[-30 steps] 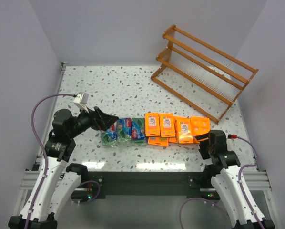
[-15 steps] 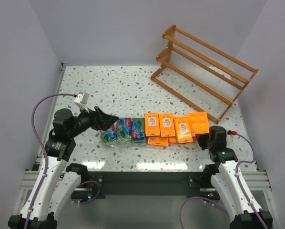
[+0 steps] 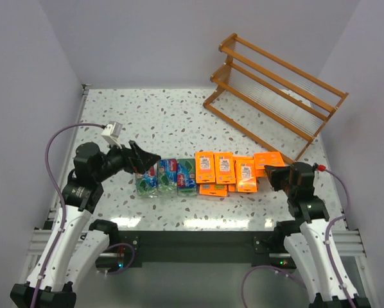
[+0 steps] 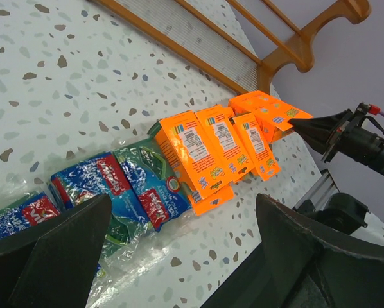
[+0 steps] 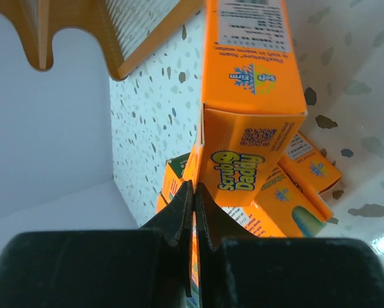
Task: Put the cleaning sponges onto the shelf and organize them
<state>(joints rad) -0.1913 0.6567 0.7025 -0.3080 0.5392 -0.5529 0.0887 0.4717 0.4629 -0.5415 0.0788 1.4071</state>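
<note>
Three green-and-blue cleaning sponges (image 3: 168, 176) lie in a row left of several orange packs (image 3: 225, 168) on the speckled table. My right gripper (image 3: 277, 174) is shut on the thin edge flap of the rightmost orange pack (image 3: 268, 160), which is tilted up off the table; the wrist view shows the pack (image 5: 253, 77) hanging from the closed tips (image 5: 193, 187). My left gripper (image 3: 146, 162) hovers open over the green-and-blue packs (image 4: 124, 189), holding nothing (image 4: 182, 212). The wooden shelf (image 3: 275, 96) stands at the back right with nothing showing on its tiers.
The shelf's lowest rail (image 5: 134, 38) is just beyond the held pack. The table's right edge and the right wall (image 3: 365, 128) are close to my right arm. More orange packs (image 5: 295, 192) lie under and beside the held one.
My right gripper closed on the rightmost orange pack and drew it up and back toward the shelf, away from the row. The left gripper stayed almost still.
</note>
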